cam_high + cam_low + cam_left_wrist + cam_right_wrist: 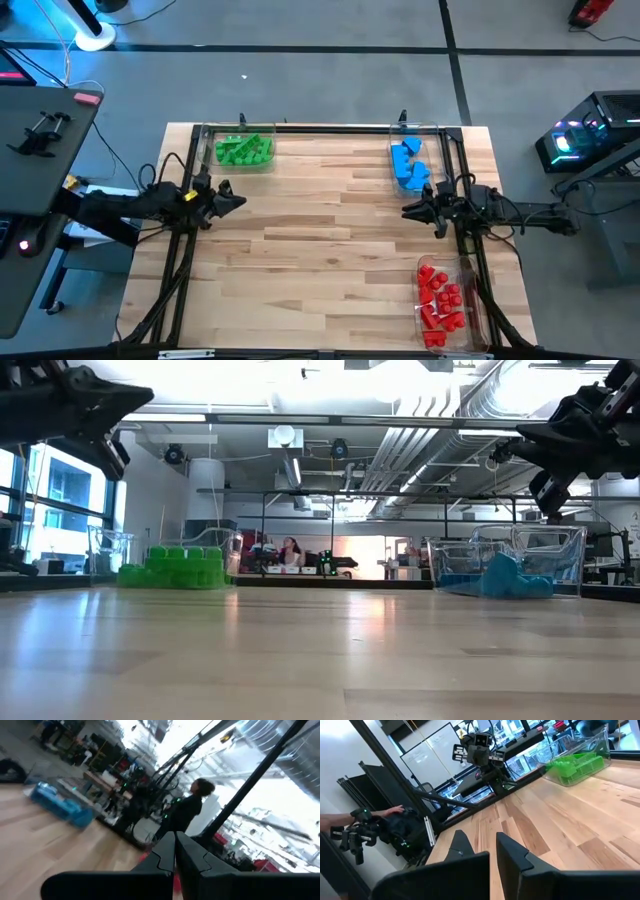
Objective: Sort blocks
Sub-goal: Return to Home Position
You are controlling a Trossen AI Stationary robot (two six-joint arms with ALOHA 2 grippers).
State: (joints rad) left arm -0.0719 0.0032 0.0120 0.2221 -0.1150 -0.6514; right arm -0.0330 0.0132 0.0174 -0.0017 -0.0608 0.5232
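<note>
Both arms hung above the table (320, 230), neither touching the wood. The left gripper (236, 200) sat near the table's left edge, its fingers (162, 855) pressed together with nothing between them. The right gripper (408, 211) hovered toward the right side, just on the near side of the blue blocks (408, 165), its fingers (510, 847) a little apart and holding nothing.

The blocks lay sorted by colour in three clear trays. The green blocks (243, 150) were heaped in a tray (208, 140) at the far left corner. The blue blocks filled a tray (440, 140) at the far right. The red blocks (440, 300) lay in a tray (474, 300) at the near right corner, beside the right arm's frame.

Beyond the table, a person (187, 807) in dark clothes stood in the room.
</note>
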